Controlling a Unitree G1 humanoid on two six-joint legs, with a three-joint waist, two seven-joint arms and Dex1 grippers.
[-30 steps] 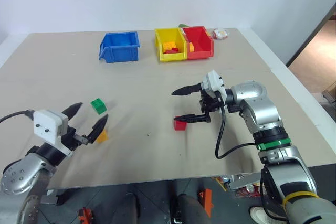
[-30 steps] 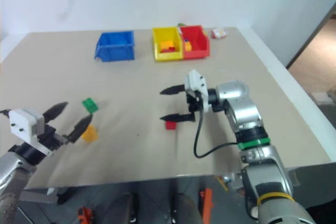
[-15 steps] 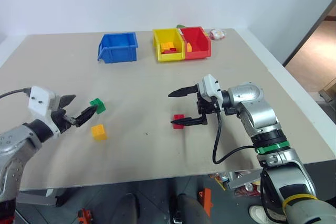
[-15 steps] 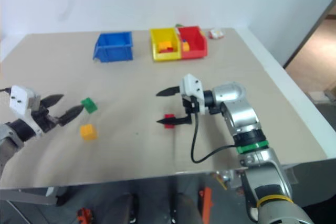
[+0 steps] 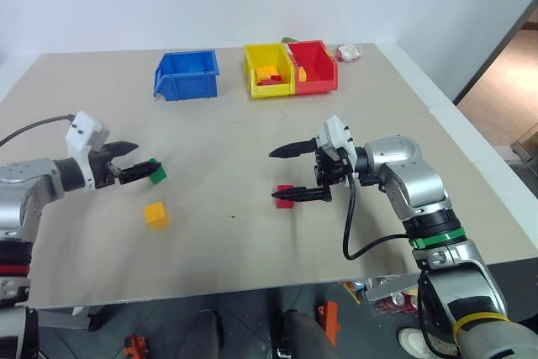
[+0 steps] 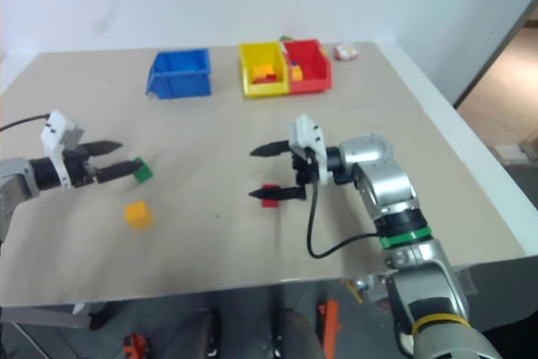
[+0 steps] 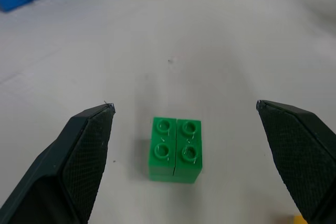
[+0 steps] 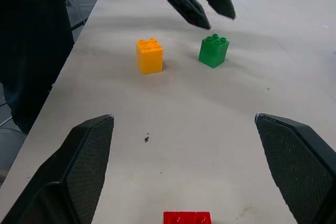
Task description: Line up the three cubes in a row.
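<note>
Three studded cubes lie on the beige table (image 5: 252, 233). The green cube (image 5: 157, 173) is at the left, with the yellow-orange cube (image 5: 155, 213) just in front of it. The red cube (image 5: 286, 193) lies near the middle. My left gripper (image 5: 145, 161) is open and points right at the green cube. In the left wrist view the green cube (image 7: 175, 149) lies between the fingers and just ahead of the tips, touching neither. My right gripper (image 5: 272, 176) is open and points left, with the red cube (image 8: 187, 217) low between its fingers, untouched.
A blue bin (image 5: 187, 73), a yellow bin (image 5: 267, 70) and a red bin (image 5: 313, 65) stand along the back of the table, the last two holding small bricks. A small white and red object (image 5: 349, 53) lies at the back right corner.
My left gripper has moved away from the table's front edge and turned to the right, leaving the yellow-orange cube and coming up to the green one. The right arm has stayed still.
</note>
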